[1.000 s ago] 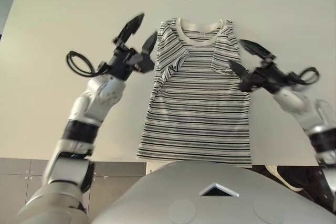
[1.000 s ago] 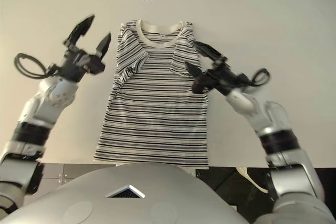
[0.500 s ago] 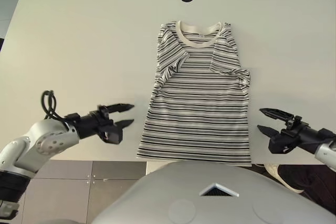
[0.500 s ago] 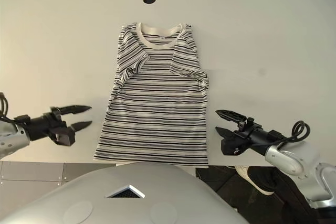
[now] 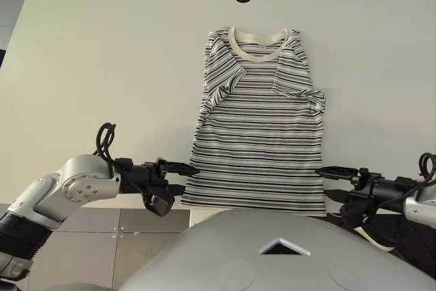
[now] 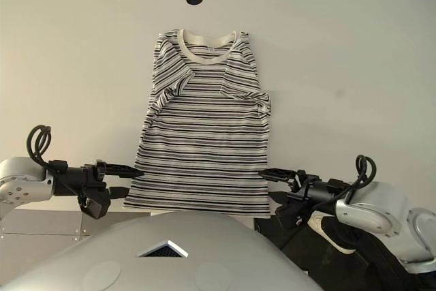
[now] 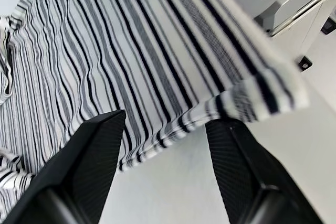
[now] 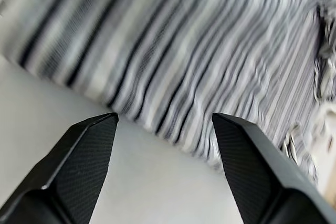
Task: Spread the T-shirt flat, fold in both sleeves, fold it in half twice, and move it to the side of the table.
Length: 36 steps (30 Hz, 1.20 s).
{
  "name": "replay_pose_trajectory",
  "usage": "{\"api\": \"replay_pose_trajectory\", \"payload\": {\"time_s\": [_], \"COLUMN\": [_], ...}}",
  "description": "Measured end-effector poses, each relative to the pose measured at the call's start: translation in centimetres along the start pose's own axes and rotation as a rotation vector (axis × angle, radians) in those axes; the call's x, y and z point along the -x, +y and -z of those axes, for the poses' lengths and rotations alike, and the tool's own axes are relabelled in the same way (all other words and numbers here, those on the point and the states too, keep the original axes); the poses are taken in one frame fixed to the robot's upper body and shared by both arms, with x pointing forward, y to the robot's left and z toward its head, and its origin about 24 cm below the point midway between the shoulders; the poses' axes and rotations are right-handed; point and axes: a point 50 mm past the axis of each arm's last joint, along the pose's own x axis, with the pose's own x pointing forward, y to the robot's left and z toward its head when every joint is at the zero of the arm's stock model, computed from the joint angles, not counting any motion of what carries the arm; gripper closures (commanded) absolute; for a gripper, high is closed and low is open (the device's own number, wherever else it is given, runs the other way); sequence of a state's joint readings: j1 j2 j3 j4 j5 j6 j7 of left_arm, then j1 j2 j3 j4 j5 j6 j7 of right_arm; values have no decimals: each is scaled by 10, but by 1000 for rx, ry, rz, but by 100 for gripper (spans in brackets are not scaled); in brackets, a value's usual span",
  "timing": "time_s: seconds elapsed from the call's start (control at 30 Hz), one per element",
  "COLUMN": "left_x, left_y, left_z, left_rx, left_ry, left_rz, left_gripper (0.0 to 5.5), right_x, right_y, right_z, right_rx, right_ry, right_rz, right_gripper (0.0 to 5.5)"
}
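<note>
We fear that our left claw [image 5: 185, 177] and right claw [image 5: 325, 183], both open and holding nothing, could catch only the top layer of the T-shirt [image 5: 262, 134] hem, or slip off at the desk [image 5: 102, 66] edge, so the fold goes crooked. The T-shirt lies flat on the desk, sleeves folded in, collar at the far side. Each claw is just beside its own near hem corner.

Legible text: none.
Neck tag [image 5: 258, 47] inside the T-shirt [image 5: 259, 141] collar: print too small to read.
</note>
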<state>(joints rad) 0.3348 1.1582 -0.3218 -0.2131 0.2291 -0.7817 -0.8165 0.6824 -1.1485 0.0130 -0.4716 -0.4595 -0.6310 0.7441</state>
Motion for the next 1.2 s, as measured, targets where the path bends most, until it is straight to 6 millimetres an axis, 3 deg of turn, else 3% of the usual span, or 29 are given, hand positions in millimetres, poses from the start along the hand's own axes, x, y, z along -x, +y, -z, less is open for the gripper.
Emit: {"api": "replay_pose_trajectory", "payload": {"time_s": [0.23, 0.4, 0.83, 1.0, 1.2], "left_x": [-2, -8, -13, -12, -12], "left_y": [-3, -4, -2, 0, 3], "left_z": [-3, -2, 1, 1, 2], "left_rx": [16, 17, 91, 123, 165], "left_ry": [-31, -66, -147, -172, -206], "left_rz": [-1, 2, -25, -57, -108], "left_gripper": [270, 350, 537, 540, 540], "right_x": [-4, -9, -14, -15, -20], "right_y": [-2, -10, -10, -10, -12], "right_z": [-4, -11, -15, -12, -10], "right_rx": [18, 31, -13, -35, -98], "right_ry": [-63, -105, -146, -142, -149], "right_rz": [-47, -86, -161, -151, -51], "right_gripper": [216, 211, 439, 535, 538]}}
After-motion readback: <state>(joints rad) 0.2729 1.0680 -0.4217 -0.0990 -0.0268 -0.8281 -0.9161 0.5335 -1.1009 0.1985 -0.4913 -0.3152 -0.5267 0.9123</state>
